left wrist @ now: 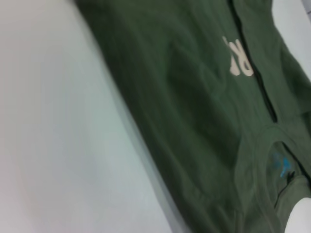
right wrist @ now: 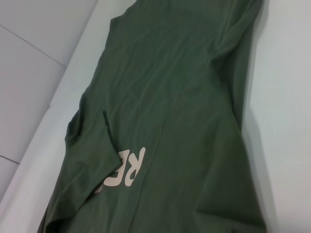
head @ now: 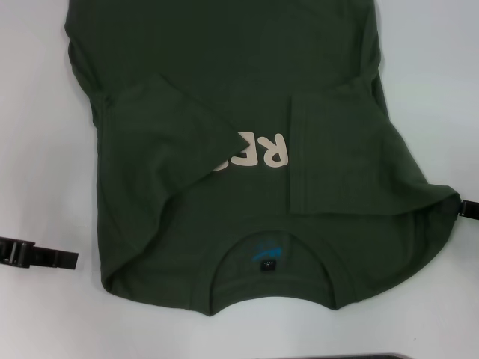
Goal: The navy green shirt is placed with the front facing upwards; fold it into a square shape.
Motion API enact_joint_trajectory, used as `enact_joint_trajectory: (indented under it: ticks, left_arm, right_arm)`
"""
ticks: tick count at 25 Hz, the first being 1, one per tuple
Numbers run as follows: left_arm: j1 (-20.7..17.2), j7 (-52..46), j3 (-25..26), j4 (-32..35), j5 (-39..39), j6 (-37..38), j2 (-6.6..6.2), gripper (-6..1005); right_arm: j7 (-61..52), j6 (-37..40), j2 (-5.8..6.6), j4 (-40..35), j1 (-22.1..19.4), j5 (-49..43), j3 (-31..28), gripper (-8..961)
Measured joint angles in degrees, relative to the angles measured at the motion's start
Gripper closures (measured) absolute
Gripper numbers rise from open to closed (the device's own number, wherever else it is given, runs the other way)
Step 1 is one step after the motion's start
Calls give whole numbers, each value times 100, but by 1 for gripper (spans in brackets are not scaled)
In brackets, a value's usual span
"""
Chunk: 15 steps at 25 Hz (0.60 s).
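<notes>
Our left tool (head: 45, 256) lies low over the white bench (head: 37, 112), at the left edge of the head view, apart from the garment's left side; only a dark segmented bar of it shows, and we cannot tell whether it is spread or pressed together. Our right tool (head: 468, 209) shows as a small dark piece at the right edge of the same view, right at the cloth's outer corner; we cannot tell its state either, but it touches the fabric.

Between them lies the navy green shirt (head: 224, 75), flat on the bench with the front up and the collar (head: 269, 258) toward us. Inside the collar we see a small dark tag with a blue mark beside it. Both sides are folded in over the chest: the left sleeve lies as an angled flap across the left part of the cream lettering (head: 258, 149), and the right side lies as a straight-edged panel just beside the letter R. Only part of the lettering stays uncovered between the two flaps.

In the left wrist view the shirt (left wrist: 194, 121) runs slantwise with bare bench beside it. In the right wrist view the shirt (right wrist: 184, 87) stretches away, its body creased.
</notes>
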<state>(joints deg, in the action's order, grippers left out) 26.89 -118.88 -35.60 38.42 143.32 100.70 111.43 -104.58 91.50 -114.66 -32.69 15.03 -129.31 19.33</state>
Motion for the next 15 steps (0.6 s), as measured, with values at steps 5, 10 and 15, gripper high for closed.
enact_joint_trajectory:
  ticks: [5,10,15]
  left_arm:
    - [-2,-262,18,24,66,-3,3,875]
    - [3,-506,20,31,60,-1,11,867]
    - [10,-716,27,30,52,22,38,859]
  right_arm:
    - [-3,-4,32,0,24,7,0,951]
    - [-22,-28,54,0,70,11,0,952]
    - [-47,-37,71,-4,114,15,0,952]
